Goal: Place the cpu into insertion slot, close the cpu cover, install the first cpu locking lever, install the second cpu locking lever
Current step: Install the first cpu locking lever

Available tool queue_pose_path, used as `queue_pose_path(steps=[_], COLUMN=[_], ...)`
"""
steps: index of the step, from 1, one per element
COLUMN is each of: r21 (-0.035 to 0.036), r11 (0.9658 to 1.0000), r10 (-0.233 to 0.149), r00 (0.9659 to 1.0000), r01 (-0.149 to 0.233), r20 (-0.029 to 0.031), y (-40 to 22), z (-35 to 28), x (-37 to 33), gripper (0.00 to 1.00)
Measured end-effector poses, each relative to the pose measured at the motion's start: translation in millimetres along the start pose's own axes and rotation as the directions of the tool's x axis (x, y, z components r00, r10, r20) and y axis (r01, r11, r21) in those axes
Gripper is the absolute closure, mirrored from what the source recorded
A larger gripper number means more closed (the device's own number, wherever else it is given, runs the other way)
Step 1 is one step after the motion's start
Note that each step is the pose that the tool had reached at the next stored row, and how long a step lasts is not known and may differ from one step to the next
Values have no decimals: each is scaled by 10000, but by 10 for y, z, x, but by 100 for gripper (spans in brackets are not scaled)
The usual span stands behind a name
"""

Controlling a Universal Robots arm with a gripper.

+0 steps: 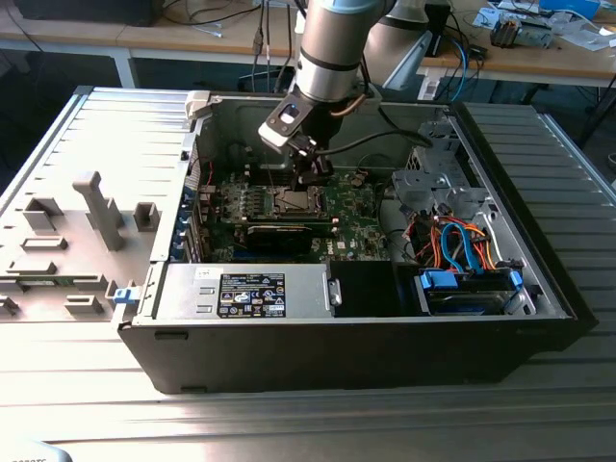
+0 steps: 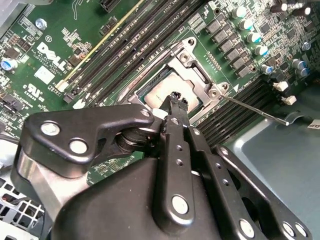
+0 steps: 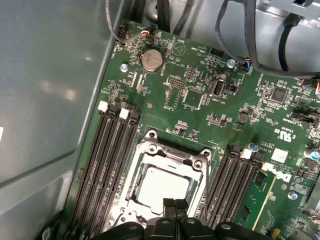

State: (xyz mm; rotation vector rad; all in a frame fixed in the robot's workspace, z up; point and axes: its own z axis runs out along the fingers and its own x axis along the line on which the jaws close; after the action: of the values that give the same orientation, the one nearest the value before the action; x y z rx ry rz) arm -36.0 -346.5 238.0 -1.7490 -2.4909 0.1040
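Framing the square silvery cpu point(image 3: 162, 184) lies the thin cpu cover point(image 3: 170, 155).

The exterior view stands well back from the pincer point(image 1: 314, 175), looking down into the open case point(image 1: 337, 351). Both wrist views ride just behind the pincer on opposite sides, staring close along it at the motherboard point(image 3: 195, 95), sharing the cpu point(image 3: 165, 185) under its tip

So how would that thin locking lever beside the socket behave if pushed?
The locking lever is a thin bare metal rod, so probably stiff but springy, and light. Its shiny surface could slip off the narrow tips of the gripper. One end seems anchored by the cpu cover, so a push would likely swing it rather than slide it.
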Motion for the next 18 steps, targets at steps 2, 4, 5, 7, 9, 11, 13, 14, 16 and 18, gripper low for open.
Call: queue_pose_path(steps=[2, 4, 5, 7, 9, 11, 13, 14, 16, 18], r21=[3, 8, 11, 42, 68, 97, 105, 110, 116, 123], r11=[10000, 9998, 9996, 9951, 9883, 9795, 9766, 9749, 9726, 9701], r10=[-95, -204, -289, -986, -1523, -2016, -2152, -2224, -2324, -2428], r00=[10000, 9998, 9996, 9951, 9882, 9793, 9763, 9747, 9723, 9698], r01=[95, 204, 289, 985, 1523, 2014, 2150, 2222, 2321, 2425], r20=[10, 22, 31, 101, 154, 204, 218, 226, 236, 246], y=[0, 0, 0, 0, 0, 0, 0, 0, 0, 0], z=[0, 0, 0, 0, 0, 0, 0, 0, 0, 0], x=[0, 0, 0, 0, 0, 0, 0, 0, 0, 0], gripper=[89, 89, 89, 89, 89, 89, 89, 89, 89, 89])
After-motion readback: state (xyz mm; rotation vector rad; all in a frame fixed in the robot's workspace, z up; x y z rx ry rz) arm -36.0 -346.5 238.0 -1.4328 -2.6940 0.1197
